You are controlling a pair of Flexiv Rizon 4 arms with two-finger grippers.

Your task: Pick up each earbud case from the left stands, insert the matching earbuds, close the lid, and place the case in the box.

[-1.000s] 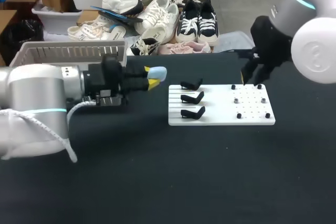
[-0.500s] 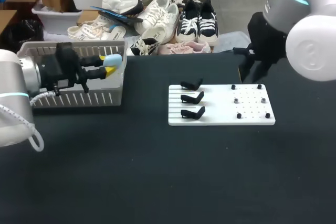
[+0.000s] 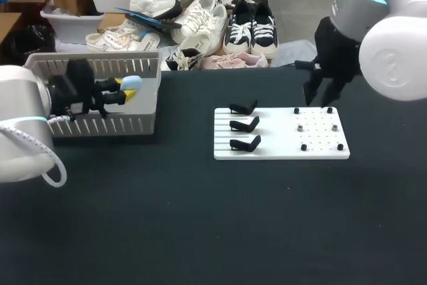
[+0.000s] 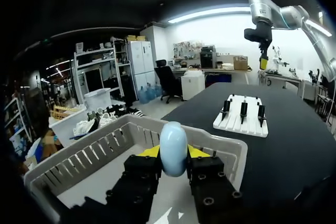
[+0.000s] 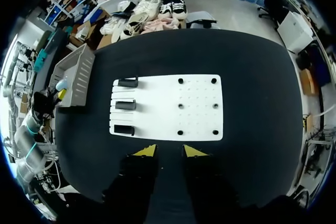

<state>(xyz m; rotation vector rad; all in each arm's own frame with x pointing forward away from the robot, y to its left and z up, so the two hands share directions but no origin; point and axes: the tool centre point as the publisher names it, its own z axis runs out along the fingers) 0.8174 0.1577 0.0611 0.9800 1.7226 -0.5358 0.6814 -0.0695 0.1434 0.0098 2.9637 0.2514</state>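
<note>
Left gripper [image 4: 173,155] is clamped on the light-blue oval plastic earbud case [image 4: 172,140], one yellow tip pressing each flat side. It hangs over the inside of the grey slotted plastic basket [image 3: 100,125], near the end closest to the board, probably lined up for the drop. The case's long axis runs along the fingers and its rounded end pokes out past the tips. It looks closed (seam too small to confirm). The right gripper [image 5: 165,151] has its fingers apart and empty. It sits high over the edge of the white pegged board [image 5: 199,108], likely parked clear. The three black stands [image 3: 243,125] are all bare.
</note>
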